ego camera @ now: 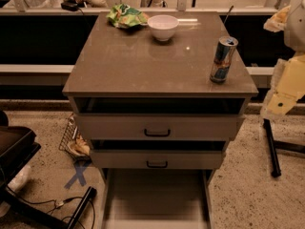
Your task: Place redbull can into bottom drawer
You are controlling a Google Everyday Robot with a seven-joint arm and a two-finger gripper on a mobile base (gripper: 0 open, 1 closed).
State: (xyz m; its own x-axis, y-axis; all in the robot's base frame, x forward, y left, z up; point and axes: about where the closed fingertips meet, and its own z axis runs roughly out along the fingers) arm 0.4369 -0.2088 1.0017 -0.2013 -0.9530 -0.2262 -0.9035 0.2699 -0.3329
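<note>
The redbull can (223, 59) stands upright near the right front corner of the cabinet top (143, 61). It is blue and silver with a silver top. The bottom drawer (156, 194) is pulled out at the foot of the cabinet, a wide light-grey tray with nothing showing inside. My arm with its gripper (285, 87) hangs at the right edge of the view, off the cabinet, to the right of the can and apart from it.
A white bowl (163, 27) and a green snack bag (126, 16) sit at the back of the cabinet top. Two drawers with black handles (157, 133) are slightly ajar. A black stand leg (272, 148) is on the floor right; cables and a wire basket (72, 140) left.
</note>
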